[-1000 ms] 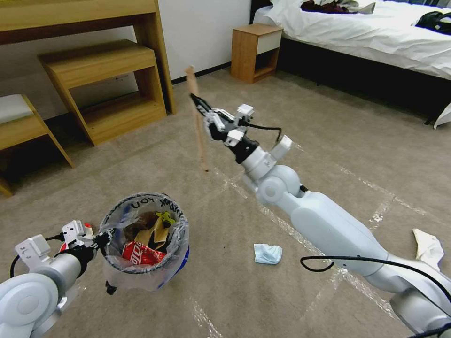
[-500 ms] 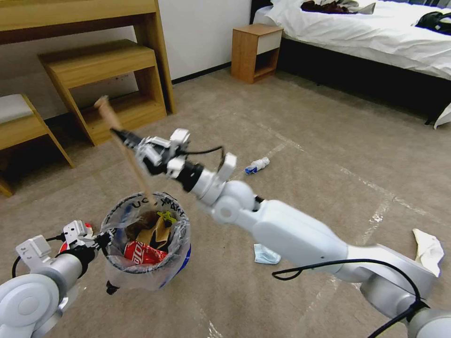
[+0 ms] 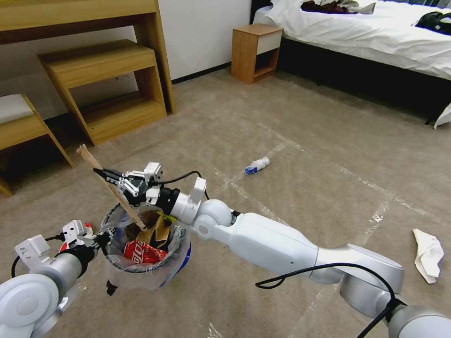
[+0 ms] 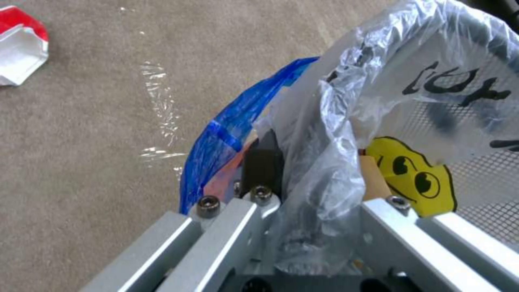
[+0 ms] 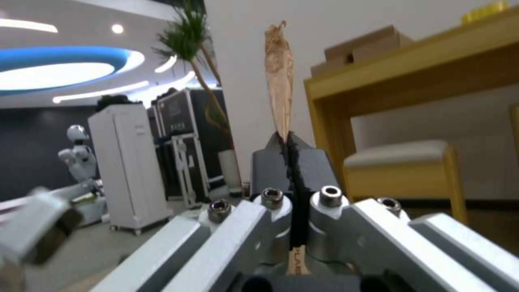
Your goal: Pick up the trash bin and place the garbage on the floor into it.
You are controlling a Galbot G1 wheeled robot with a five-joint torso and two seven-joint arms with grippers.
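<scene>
Stick (image 3: 109,185) is over the bin (image 3: 145,244) now, my right gripper (image 3: 104,175) clamped on it near the upper end, lower tip poking just inside the rim. I'm at the drop-off step. Next I'd need to let go so it slides in beside the can (image 3: 142,253) (tilted, so it may lean on the rim). My left gripper (image 4: 303,190) grips the bin's edge, holding it off the floor (image 3: 282,117). Bottle (image 3: 257,165) and tissue (image 3: 428,253) wait.

Right gripper (image 3: 104,174) extended across to the left, fingers (image 5: 281,166) clamped; left gripper (image 3: 101,240) low, pinched.
</scene>
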